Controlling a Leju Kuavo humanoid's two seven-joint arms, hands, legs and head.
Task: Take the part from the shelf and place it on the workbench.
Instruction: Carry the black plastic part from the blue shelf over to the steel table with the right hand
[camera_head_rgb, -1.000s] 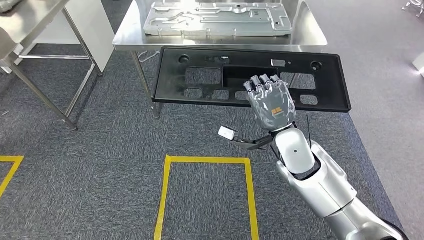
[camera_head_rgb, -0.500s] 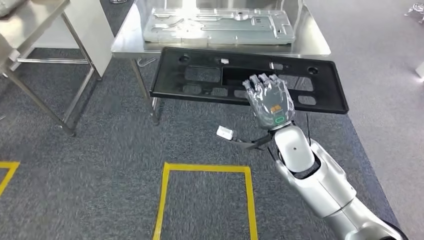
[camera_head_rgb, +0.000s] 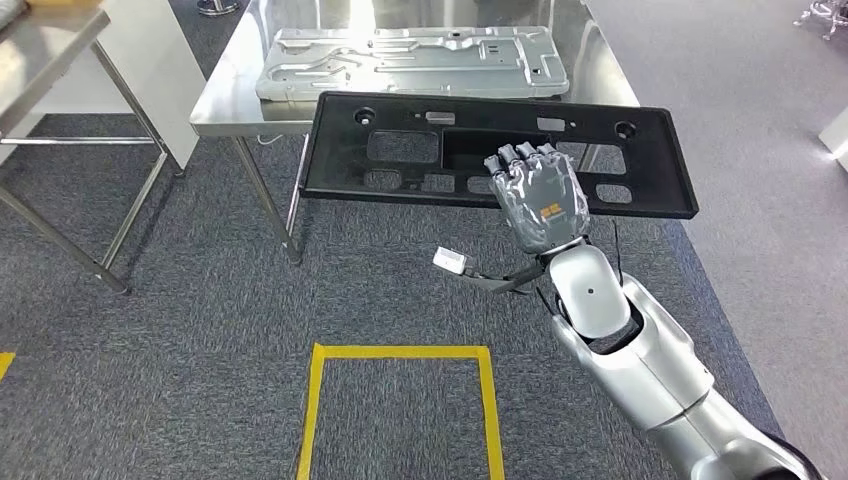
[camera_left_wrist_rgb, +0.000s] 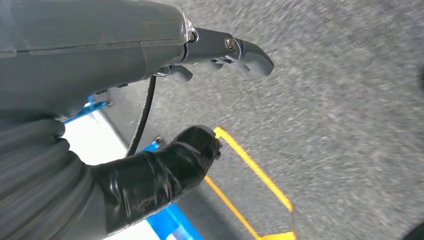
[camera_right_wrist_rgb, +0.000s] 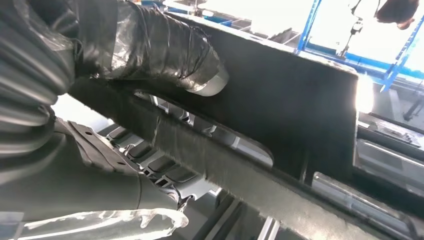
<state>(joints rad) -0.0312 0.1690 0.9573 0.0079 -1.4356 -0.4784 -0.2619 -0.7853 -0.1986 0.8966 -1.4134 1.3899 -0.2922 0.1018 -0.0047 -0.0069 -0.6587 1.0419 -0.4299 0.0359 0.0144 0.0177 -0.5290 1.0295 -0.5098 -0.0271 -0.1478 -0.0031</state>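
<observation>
Right hand gripped the black part at its near long edge, a little right of the part's middle. Fingers were curled over the edge into the large central cutout, pressed close together; thumb not visible from the head view. In the right wrist view the thick taped thumb lay against the part's dark face, with the rim of the part running between thumb and palm.

The part was held roughly level in the air, long axis across the view, at about 12 o'clock from the robot. Its far edge overlapped the near edge of the steel workbench; whether it touched the bench top could not be told. Most of the panel hung out over the grey carpet.

On the workbench, just beyond the black part, lay a silver stamped metal panel (flat, long side parallel to the black part).

A small white connector on a dark cable hung off the right wrist, at 9 o'clock of the forearm.

Left hand showed in the left wrist view above carpet and a yellow floor line; fingers apart, nothing in them. A yellow taped rectangle marked the floor at 6 o'clock of the part.

A second steel table stood at 10 o'clock.
</observation>
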